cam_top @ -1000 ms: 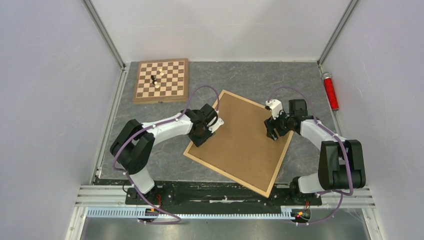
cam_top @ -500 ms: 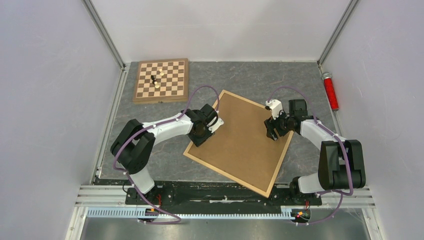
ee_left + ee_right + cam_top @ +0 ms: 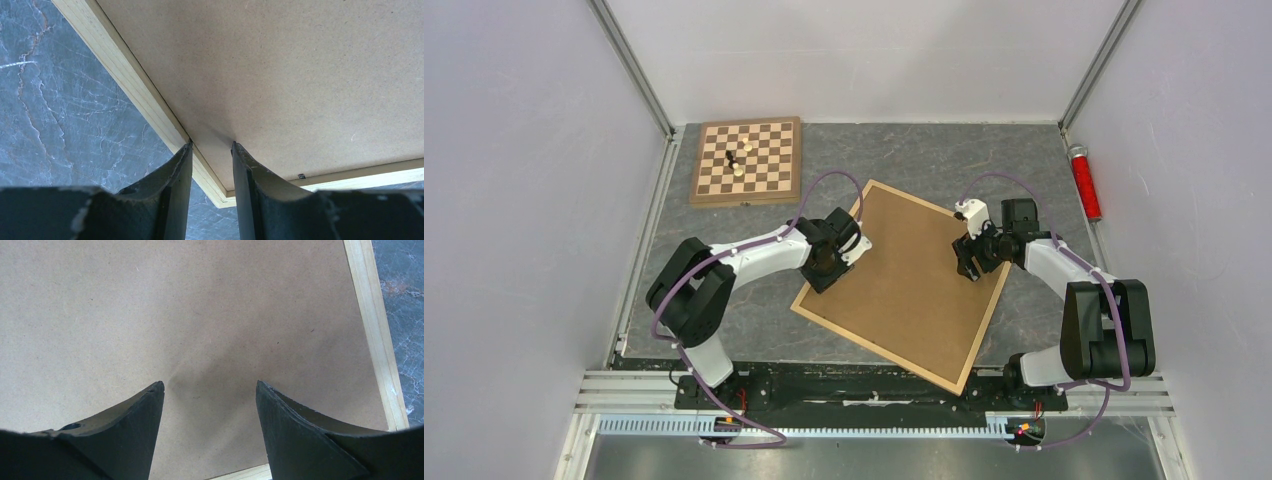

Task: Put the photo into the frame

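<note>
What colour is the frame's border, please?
Pale wood; the frame shows best from the left wrist.

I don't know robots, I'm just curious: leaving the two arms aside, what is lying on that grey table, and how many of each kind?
Light wooden frame: 1
Brown backing board: 1
Chessboard: 1
Chess pieces: 3 (one dark, two light, as far as their small size shows)
Red cylinder, at the right edge: 1
Total: 7

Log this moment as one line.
left tool: open, at frame edge | right tool: open, over backing board | photo: not visible
</note>
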